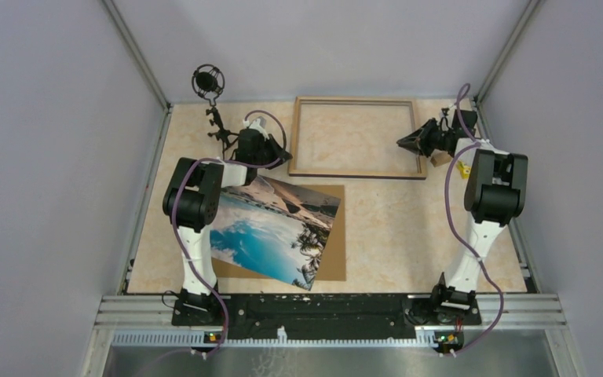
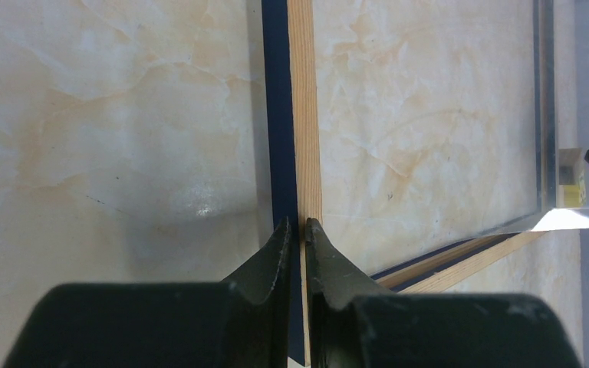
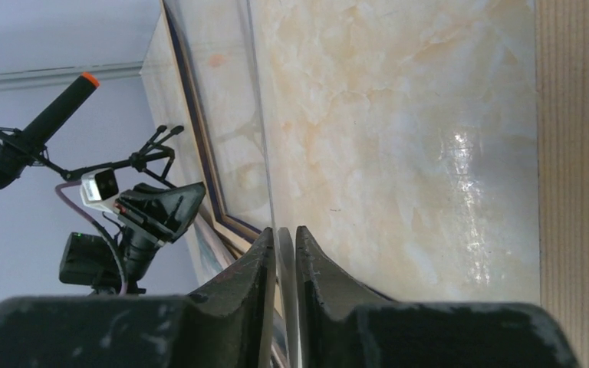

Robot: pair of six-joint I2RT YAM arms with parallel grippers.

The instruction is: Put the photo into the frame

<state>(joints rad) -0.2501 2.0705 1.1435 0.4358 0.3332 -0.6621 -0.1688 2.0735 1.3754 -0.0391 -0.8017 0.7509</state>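
Observation:
The frame (image 1: 357, 171) lies flat at the back of the table, light wood with a dark blue edge. My left gripper (image 1: 283, 159) (image 2: 297, 225) is at its near-left corner, shut on the frame's rail (image 2: 304, 115). My right gripper (image 1: 405, 142) (image 3: 281, 232) reaches in over the frame's right rail (image 3: 570, 153). It is opening at the edge of a thin clear pane (image 3: 222, 100) that stands tilted up inside the frame. The photo (image 1: 275, 228), turquoise water and palms, lies askew on a brown backing board (image 1: 338, 259) in front of the left arm, apart from both grippers.
A microphone on a small stand (image 1: 209, 82) (image 3: 37, 132) stands at the back left, close to the left gripper. Grey walls enclose the table on three sides. A metal rail (image 1: 330, 305) carries both arm bases at the near edge.

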